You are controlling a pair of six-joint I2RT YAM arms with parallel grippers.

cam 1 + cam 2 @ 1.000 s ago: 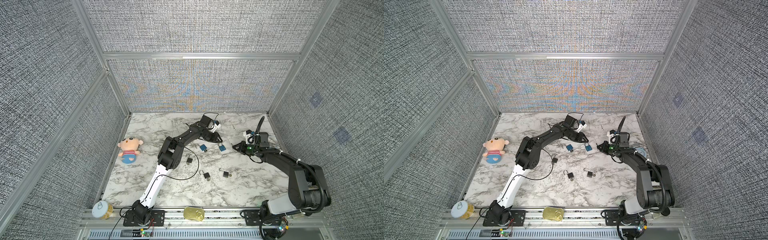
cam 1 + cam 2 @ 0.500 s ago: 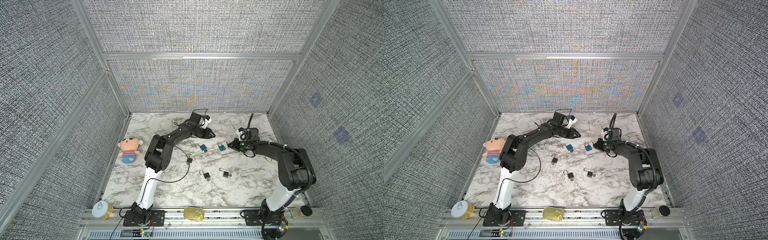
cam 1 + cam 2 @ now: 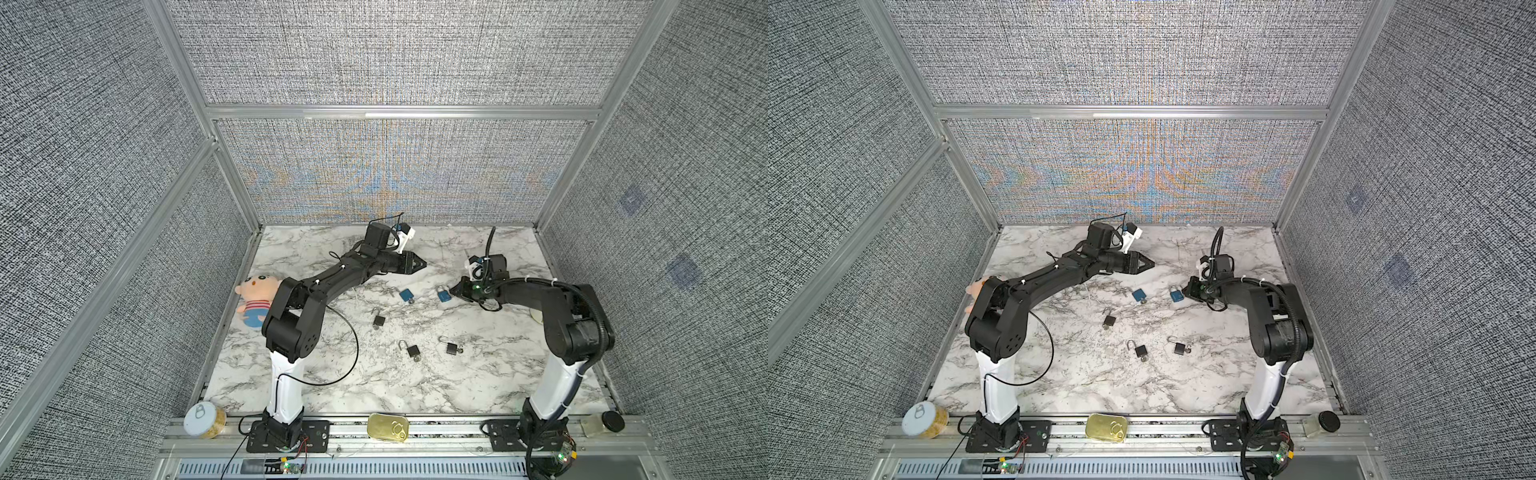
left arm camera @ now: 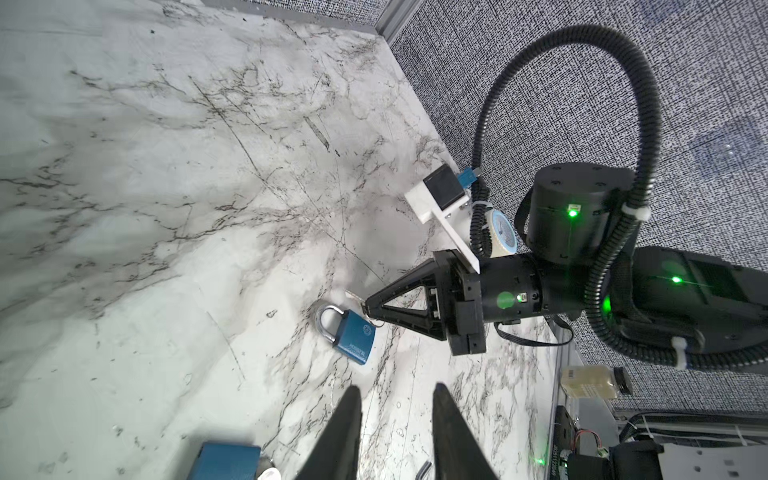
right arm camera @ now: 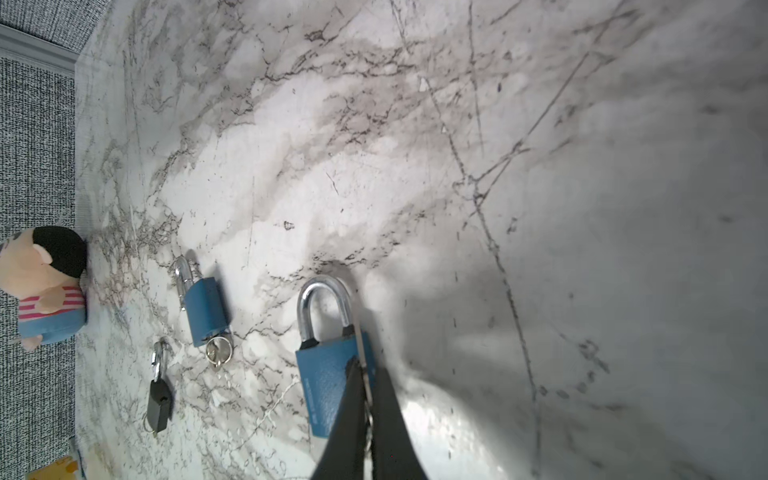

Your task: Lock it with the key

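Key [image 4: 353, 296]: we log it pinched in the right end effector [image 4: 366, 309], newly arrived beside the blue padlock [image 4: 353, 334], not yet inserted.

You have the right gripper [image 5: 366, 368] pinched on a thin silvery key [image 5: 358, 340], overlapping one blue padlock [image 5: 322, 382] lying on the marble surface [image 5: 540, 166].

On the table [image 3: 478, 386] the doll [image 3: 257, 301] lies well left of five padlocks [image 3: 414, 351].
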